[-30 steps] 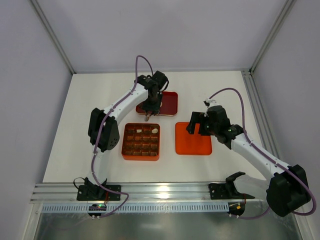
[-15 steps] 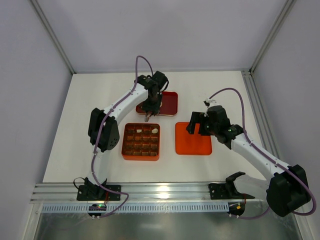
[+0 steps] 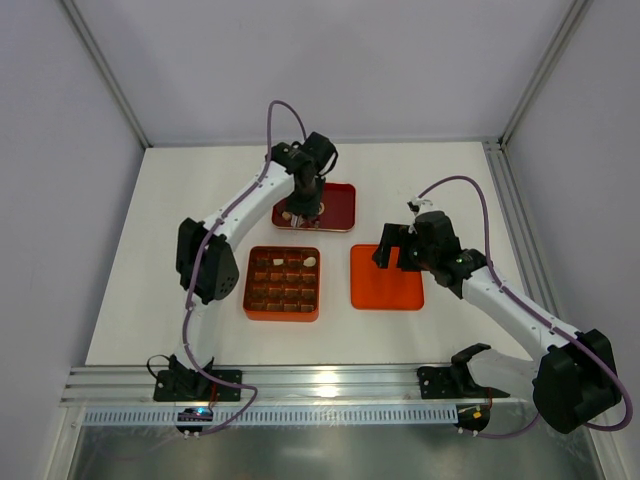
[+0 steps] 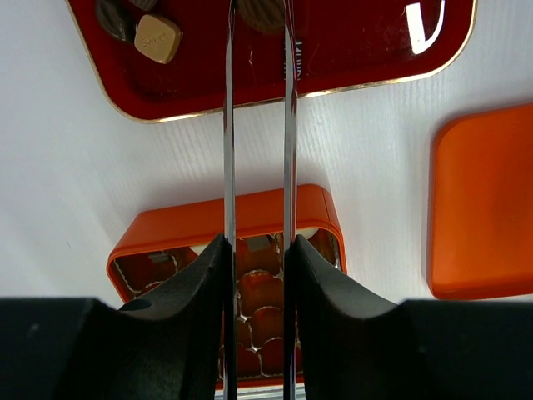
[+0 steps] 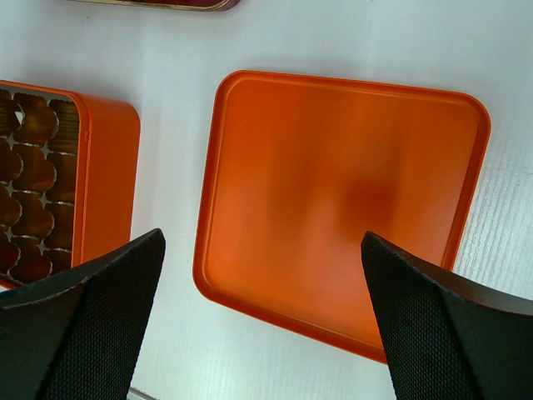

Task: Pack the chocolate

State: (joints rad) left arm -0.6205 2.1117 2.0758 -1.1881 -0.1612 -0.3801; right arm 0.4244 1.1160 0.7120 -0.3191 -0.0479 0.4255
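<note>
Shift: left gripper point(image 3: 300, 211) is back over the tray point(image 3: 341, 206), 12 o'clock of the box point(image 3: 282, 284). Its fingers are narrowing around a brown chocolate point(image 4: 262, 12); grip unclear. Likely another pick. Right gripper point(image 5: 262, 240) hangs wide open above the lid point(image 5: 341, 192).

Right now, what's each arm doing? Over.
Left gripper straddling a brown chocolate in the tray, grip unclear. Right gripper open over lid. Nothing in the way.

Bright, even overhead light.
Glare is streaking the red tray point(image 4: 366, 50) and the aluminium rail point(image 3: 320, 381); soft shadows are edging the orange lid point(image 5: 341, 200).
</note>
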